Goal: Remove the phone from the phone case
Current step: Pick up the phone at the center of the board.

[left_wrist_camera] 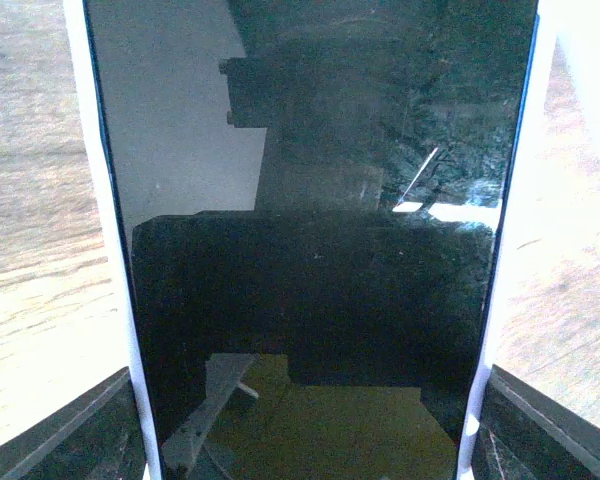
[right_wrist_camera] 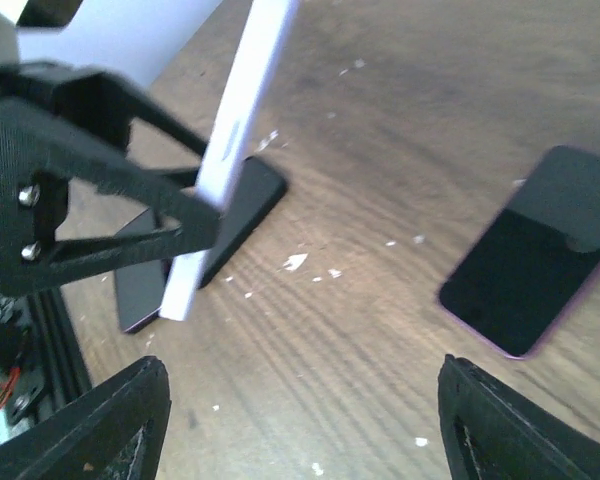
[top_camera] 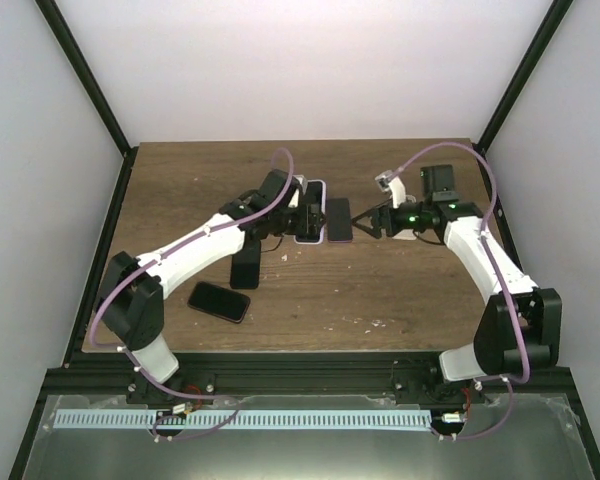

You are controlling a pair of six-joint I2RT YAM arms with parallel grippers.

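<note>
Grasping the white phone case (right_wrist_camera: 230,150) is the left hand (top_camera: 305,222); the right hand (right_wrist_camera: 300,440) gapes released.

Dark phones (top_camera: 219,301) and white specks (top_camera: 370,322) lie on wooden table (top_camera: 400,290).

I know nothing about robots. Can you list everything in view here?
table: one, brown wood, under everything.
phone: one, black screen, in a white case, held above the table.
slabs: three, black; one front left, one beside it, one right of the phone.
flecks: many, white, scattered on the table.
left arm, right arm: white and black.
left fingers: black, shut on the phone.
right fingers: black, open, empty.
</note>
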